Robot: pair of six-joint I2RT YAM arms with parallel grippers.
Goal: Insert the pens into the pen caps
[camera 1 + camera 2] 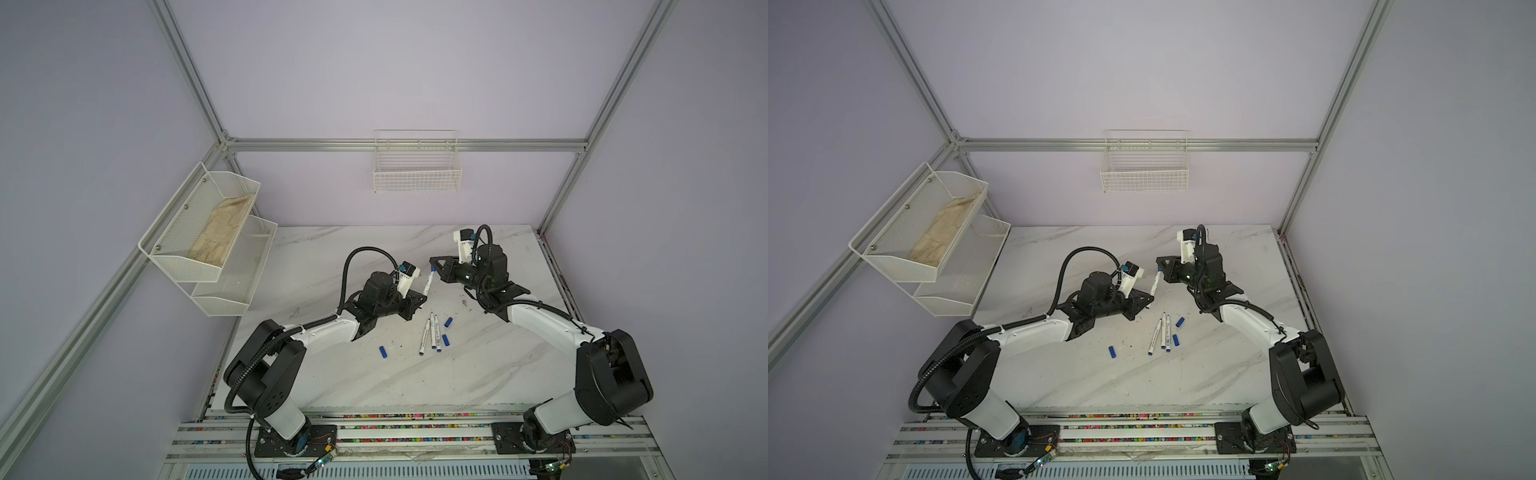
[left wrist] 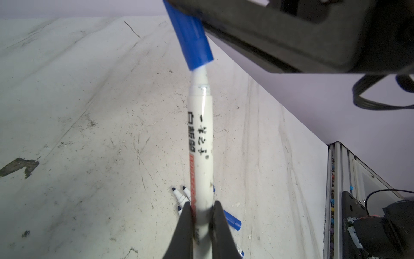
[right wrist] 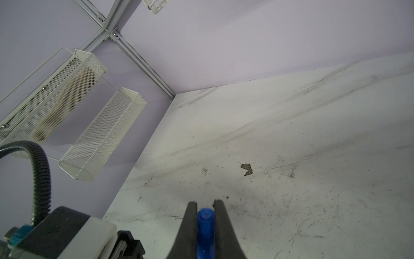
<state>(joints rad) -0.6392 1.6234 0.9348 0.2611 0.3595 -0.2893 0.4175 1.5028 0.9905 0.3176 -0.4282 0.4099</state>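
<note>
In both top views the left end effector [image 1: 423, 295] is clenched on the lower part of a pen [image 1: 427, 284], held tilted above the desk [image 1: 498, 374], and the right end effector [image 1: 434, 266] meets it from the opposite side and grasps a cap [image 1: 432, 270] at the upper end of this pen. Three other pens [image 1: 1160, 332] lie close together on the desk below, with two loose caps [image 1: 1180, 321] just beside them and a third cap [image 1: 1112, 352] apart to the left. These free things lie near under the two arms, so I judge that a low move can knock them away. In the left wrist view the fingers [image 2: 186, 224] pinch the rear part of the barrel, and the cap [image 2: 190, 38] sits over the tip, but its axis is not in line with the barrel and the white neck is not yet covered. I think this is the main danger: if the right arm pushes at this angle, the cap can jam on the neck, or the long free part of the pen can turn between the fingers like a lever. In the right wrist view only the closed end of the cap [image 3: 205, 224] shows between the two fingers [image 3: 190, 224]; the pen is hidden behind it. The cap is smooth and round, so under a push it may slide back through the fingers instead of going on, or drop on the desk.
</note>
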